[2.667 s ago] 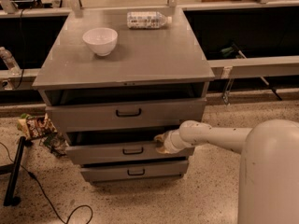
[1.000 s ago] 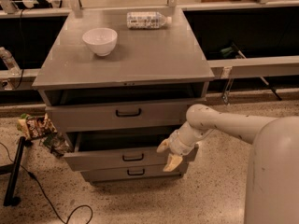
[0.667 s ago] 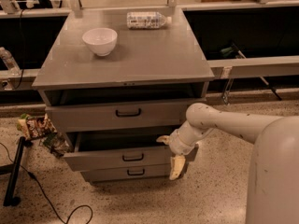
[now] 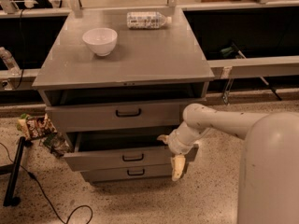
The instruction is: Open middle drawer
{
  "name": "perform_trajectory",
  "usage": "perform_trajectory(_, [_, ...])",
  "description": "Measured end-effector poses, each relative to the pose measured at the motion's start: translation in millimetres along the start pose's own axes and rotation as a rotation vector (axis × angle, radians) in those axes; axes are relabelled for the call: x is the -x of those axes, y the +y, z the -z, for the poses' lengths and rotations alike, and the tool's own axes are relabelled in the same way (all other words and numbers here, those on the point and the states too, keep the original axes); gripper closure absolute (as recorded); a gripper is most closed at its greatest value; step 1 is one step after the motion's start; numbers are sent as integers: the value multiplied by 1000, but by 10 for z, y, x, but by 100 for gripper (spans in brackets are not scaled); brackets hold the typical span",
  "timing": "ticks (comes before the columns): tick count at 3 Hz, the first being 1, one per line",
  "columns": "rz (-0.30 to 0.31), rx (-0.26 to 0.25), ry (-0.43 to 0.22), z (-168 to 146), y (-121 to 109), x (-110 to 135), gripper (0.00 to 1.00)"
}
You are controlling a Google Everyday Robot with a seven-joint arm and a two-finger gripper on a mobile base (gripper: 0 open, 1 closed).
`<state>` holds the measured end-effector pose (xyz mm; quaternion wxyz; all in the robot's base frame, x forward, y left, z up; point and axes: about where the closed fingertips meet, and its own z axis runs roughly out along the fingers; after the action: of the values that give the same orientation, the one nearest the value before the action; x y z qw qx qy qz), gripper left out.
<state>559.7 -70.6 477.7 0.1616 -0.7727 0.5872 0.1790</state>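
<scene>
The middle drawer (image 4: 103,161) of the grey cabinet stands pulled partly out, its dark interior showing behind the flat front and its black bar handle (image 4: 133,157) at the centre. My gripper (image 4: 170,153) is at the drawer front's right end, on a white arm coming in from the right. One pale finger (image 4: 178,168) hangs down in front of the drawer's right corner, and the other tip (image 4: 162,137) points left over the drawer's top edge. The fingers are spread apart and hold nothing.
The top drawer (image 4: 93,115) sits above with a dark gap over it, and the bottom drawer (image 4: 107,174) is shut. A white bowl (image 4: 100,40) and a lying bottle (image 4: 147,19) are on the cabinet top. Snack bags (image 4: 35,125) and a black stand (image 4: 13,171) are on the floor at left.
The middle drawer has come further out towards me. My gripper has moved from the drawer front to its right corner and its fingers have spread.
</scene>
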Motion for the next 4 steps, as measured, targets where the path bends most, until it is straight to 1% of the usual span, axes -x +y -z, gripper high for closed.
perform_trajectory(1, [-13,22,5,-309,-55,-91,0])
perform_trajectory(2, [-10,14,17,-495,-156,-119,0])
perform_trajectory(3, [-1,-31,44,-581,-299,-146,6])
perform_trajectory(4, [8,-49,56,-605,-358,-147,28])
